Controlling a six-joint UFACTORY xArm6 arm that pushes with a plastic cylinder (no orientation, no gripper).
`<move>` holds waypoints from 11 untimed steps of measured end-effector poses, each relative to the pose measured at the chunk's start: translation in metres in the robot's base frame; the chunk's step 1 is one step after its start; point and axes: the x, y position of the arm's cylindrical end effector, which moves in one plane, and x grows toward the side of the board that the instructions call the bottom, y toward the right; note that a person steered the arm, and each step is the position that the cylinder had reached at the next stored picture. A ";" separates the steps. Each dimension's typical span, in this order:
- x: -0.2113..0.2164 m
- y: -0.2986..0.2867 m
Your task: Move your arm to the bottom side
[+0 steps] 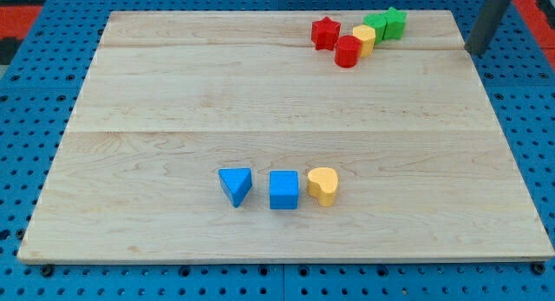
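Observation:
My tip is the lower end of the dark rod at the view's top right, just past the wooden board's right edge. It stands to the right of a cluster at the board's top: a red star, a red cylinder, a yellow block, a green block and a green star. Lower on the board lies a row: a blue triangle, a blue cube and a yellow heart. My tip touches no block.
The wooden board lies on a blue perforated table. The table's surface shows around all the board's edges.

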 end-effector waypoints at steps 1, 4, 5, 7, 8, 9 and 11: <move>-0.002 0.000; 0.036 -0.015; 0.050 -0.028; 0.056 -0.039; 0.065 -0.041; 0.107 -0.050; 0.254 -0.088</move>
